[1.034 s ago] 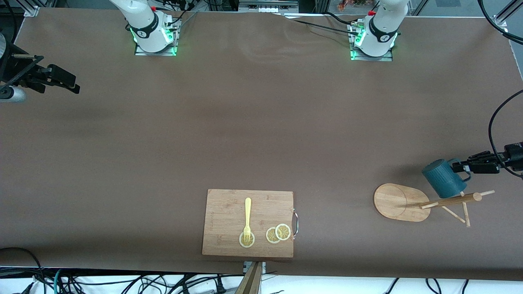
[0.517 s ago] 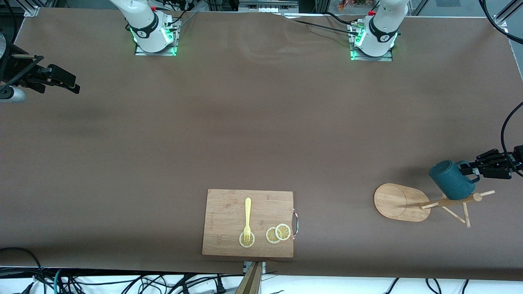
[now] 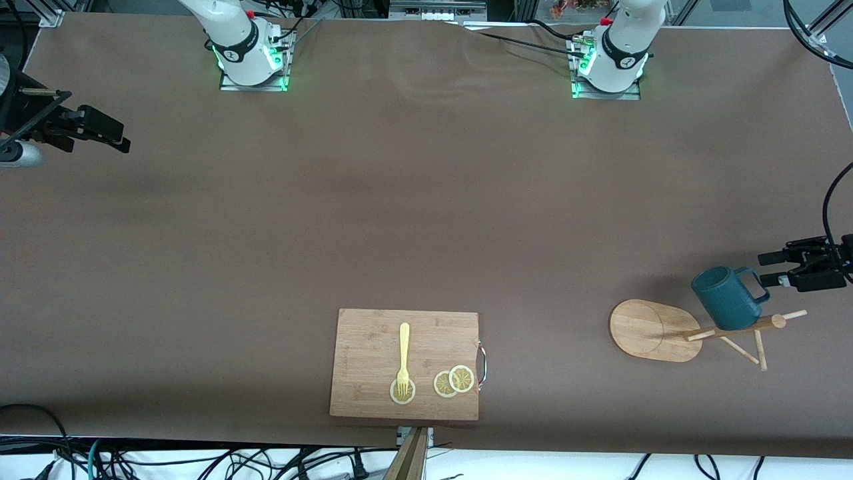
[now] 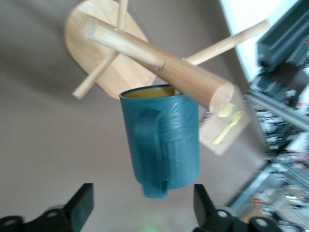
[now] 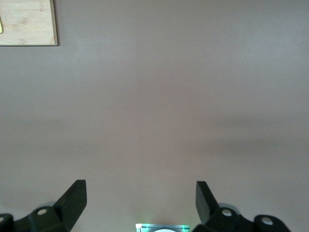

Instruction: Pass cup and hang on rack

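Front view first: the cup [image 3: 725, 297] is sitting on the rack [image 3: 693, 331] at the left arm's end of the table, resting against the pole near the top pegs, and the left gripper [image 3: 773, 268] is just beside the handle with its fingers spread and nothing in them. So my read is the hanging step is basically done and we're at the let-go part; the next move should just be pulling the claw straight away from the handle without bumping it, since the cup looks like it could swing or slip off. The right gripper [image 3: 100, 130] is parked up over the right arm's end of the table, waiting. Other stuff: a cutting board [image 3: 404, 364] near the front camera's edge with a fork [image 3: 403, 360] and some lemon slices [image 3: 453, 381] on it, well apart from the rack, so nothing's in the way. Left wrist view: the cup [image 4: 161, 140] hangs by the pole with a peg running up by its rim, handle facing the camera, and both fingers [image 4: 79, 205] are wide of it, not touching. Right wrist view: the right gripper [image 5: 140, 198] is spread over bare table [image 5: 159, 106], just a corner of the cutting board [image 5: 29, 24] showing.
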Robot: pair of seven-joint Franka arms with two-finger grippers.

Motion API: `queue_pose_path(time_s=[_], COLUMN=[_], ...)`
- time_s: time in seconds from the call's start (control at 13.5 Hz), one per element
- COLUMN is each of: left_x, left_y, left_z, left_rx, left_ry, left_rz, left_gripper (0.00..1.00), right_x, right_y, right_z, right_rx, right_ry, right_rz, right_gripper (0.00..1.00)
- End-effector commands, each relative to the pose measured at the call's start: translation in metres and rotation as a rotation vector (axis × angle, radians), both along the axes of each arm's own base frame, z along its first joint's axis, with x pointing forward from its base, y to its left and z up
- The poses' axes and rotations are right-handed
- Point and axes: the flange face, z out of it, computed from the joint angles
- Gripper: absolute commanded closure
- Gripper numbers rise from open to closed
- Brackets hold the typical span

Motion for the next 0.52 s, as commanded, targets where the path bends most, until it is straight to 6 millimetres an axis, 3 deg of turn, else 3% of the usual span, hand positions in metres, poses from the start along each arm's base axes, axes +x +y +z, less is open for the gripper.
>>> queue_pose_path(time_s=[0.0, 0.22, 0.44], left_x=[0.006, 0.005, 0.002], left_y=[-0.063, -0.123, -0.167], left_z=[0.057, 0.082, 0.11], left_rx=[0.272, 0.482, 0.594], left_ry=[-0.043, -0.038, -0.106], left_rz=[-0.205, -0.379, -0.531], left_gripper=[0.0, 0.0, 0.0], right_x=[0.001, 0.001, 0.001], right_y=[0.0, 0.0, -0.001], right_z=[0.005, 0.005, 0.005], right_rx=[-0.012, -0.012, -0.012], right_ry=[0.001, 0.001, 0.001], right_rz=[-0.001, -0.001, -0.004], right_gripper=[0.0, 0.0, 0.0])
